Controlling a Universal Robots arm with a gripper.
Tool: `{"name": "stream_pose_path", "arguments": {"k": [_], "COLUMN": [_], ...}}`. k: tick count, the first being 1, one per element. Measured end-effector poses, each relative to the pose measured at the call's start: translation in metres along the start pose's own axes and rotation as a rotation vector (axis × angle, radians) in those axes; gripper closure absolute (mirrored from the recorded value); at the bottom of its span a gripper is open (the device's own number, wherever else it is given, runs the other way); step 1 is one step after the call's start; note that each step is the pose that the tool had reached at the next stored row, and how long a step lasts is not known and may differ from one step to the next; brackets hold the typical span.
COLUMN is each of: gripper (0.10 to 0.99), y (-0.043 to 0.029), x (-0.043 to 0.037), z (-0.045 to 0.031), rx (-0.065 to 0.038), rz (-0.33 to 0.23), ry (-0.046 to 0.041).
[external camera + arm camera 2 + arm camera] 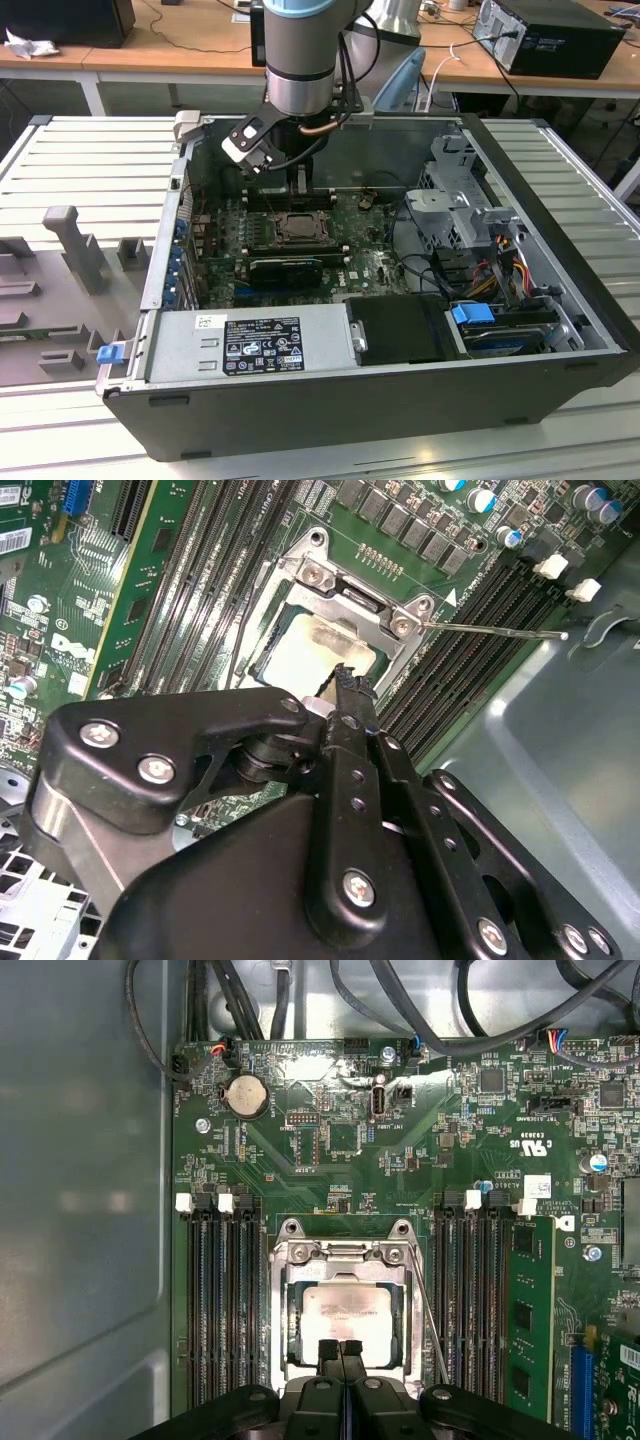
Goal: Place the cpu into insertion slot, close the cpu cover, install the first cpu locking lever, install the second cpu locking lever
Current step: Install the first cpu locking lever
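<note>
CPU [345, 1317] lies seated in the insertion slot [293, 1332], directly ahead of the gripper's tips. The CPU cover [345, 1272] appears to be folded down around it, so the chip's grey top shows through the window. The step in hand looks like settling that cover flat. Doing it well means pressing straight down on the metal frame at its free edge, never on the chip's lid. The push should be light and centred so the plate does not rock on its hinge, and the tips should stay off the thin locking lever [430, 1320] that runs loose just beside them, along one flank of the socket. In both wrist views the gripper [340, 1352] has its fingers pressed fully together with nothing between them. In the second wrist view the gripper [345, 680] puts its tip at the near edge of the cover, touching it or just above, which I cannot settle. From there the locking lever [495, 630] juts out sideways beyond the socket's far corner, unlatched.
</note>
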State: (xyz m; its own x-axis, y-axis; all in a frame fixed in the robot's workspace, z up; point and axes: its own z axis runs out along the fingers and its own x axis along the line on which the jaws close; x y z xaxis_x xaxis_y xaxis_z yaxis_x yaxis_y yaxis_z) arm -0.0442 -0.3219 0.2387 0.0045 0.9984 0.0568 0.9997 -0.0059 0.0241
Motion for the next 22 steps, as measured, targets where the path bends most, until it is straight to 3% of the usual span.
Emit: {"name": "stream_pose_path", "arguments": {"k": [11,17,22], "gripper": [0.98,0.98,0.98], "y": [0.0,0.0003,0.0006], "x": [0.0001,0.0007,0.0015], "z": [-0.0022,-0.0126,-0.0263], "rx": [0.0,0.0,0.0], "rz": [0.0,0.0,0.0], "ry": [-0.0001,0.0,-0.0001]}}
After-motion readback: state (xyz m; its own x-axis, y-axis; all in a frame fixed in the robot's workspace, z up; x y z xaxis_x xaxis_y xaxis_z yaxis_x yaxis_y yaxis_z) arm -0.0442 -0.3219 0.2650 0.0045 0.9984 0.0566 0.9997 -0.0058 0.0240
